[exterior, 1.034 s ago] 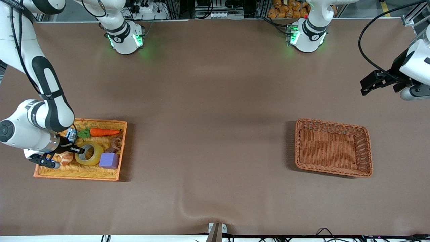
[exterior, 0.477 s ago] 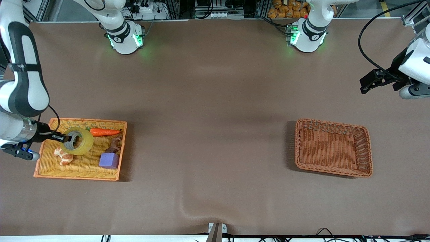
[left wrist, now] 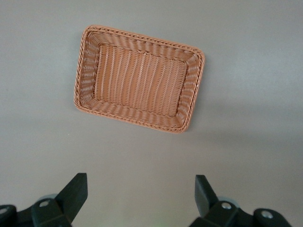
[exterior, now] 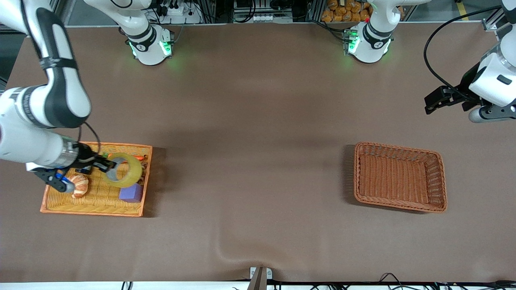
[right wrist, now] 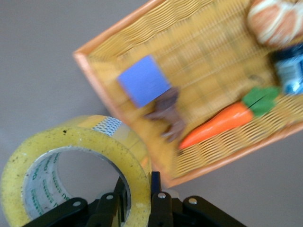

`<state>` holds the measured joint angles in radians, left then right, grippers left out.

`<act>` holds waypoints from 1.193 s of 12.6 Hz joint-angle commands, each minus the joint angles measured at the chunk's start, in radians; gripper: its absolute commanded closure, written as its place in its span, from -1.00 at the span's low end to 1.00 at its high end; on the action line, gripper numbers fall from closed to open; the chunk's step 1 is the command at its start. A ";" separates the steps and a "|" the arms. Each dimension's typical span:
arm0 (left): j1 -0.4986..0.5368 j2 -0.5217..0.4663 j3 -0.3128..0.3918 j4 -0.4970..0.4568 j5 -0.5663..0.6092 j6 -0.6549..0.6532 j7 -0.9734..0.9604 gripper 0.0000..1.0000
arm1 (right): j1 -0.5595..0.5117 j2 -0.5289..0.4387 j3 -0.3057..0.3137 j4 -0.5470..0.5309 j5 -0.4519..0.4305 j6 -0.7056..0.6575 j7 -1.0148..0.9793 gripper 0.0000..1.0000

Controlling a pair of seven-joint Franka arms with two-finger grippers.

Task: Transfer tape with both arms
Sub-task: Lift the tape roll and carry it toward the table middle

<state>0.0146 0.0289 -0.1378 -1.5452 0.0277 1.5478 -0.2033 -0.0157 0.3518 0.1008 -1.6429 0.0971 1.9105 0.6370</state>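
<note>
A broad brown counter (exterior: pixel 258 161) carries the scene, its cloth lightly rucked at the 6 o'clock edge in the front view. Two baskets lie directly on it, well apart. A yellow-orange tray basket (exterior: pixel 52 207) sits at about 8 o'clock, toward the right arm's end. A reddish-brown wicker basket (exterior: pixel 439 181) sits at about 4 o'clock, toward the left arm's end, slightly skewed to the counter edges. The two white arm bases (exterior: pixel 151 50) with green lights stand on it along the 12 o'clock edge.
</note>
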 commanded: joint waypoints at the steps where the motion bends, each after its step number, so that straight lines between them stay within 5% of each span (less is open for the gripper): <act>1: 0.002 -0.011 -0.006 -0.019 -0.032 0.014 -0.044 -1.00 | 0.097 0.007 0.011 0.078 0.007 -0.030 0.183 1.00; 4: 0.001 -0.003 -0.014 -0.019 -0.032 0.017 -0.047 -1.00 | 0.267 0.033 0.011 0.089 0.000 -0.019 0.355 1.00; 8: -0.002 0.002 -0.022 -0.035 -0.032 0.031 -0.047 -1.00 | 0.465 0.234 0.010 0.260 -0.016 0.064 0.573 1.00; 9: -0.004 0.002 -0.023 -0.038 -0.032 0.032 -0.047 -0.40 | 0.514 0.283 0.008 0.296 -0.017 0.080 0.625 1.00; 10: -0.004 0.003 -0.037 -0.041 -0.032 0.032 -0.048 0.53 | 0.560 0.318 0.004 0.302 -0.020 0.129 0.676 1.00; 11: -0.007 0.015 -0.046 -0.038 -0.032 0.032 -0.056 1.00 | 0.598 0.344 0.002 0.301 -0.033 0.193 0.722 1.00; 15: -0.010 0.066 -0.095 -0.033 -0.037 0.066 -0.217 1.00 | 0.710 0.452 0.002 0.302 -0.131 0.380 0.881 0.98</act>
<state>0.0026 0.0765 -0.2183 -1.5795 0.0092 1.5909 -0.3727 0.6595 0.7598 0.1156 -1.3944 0.0155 2.2659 1.4347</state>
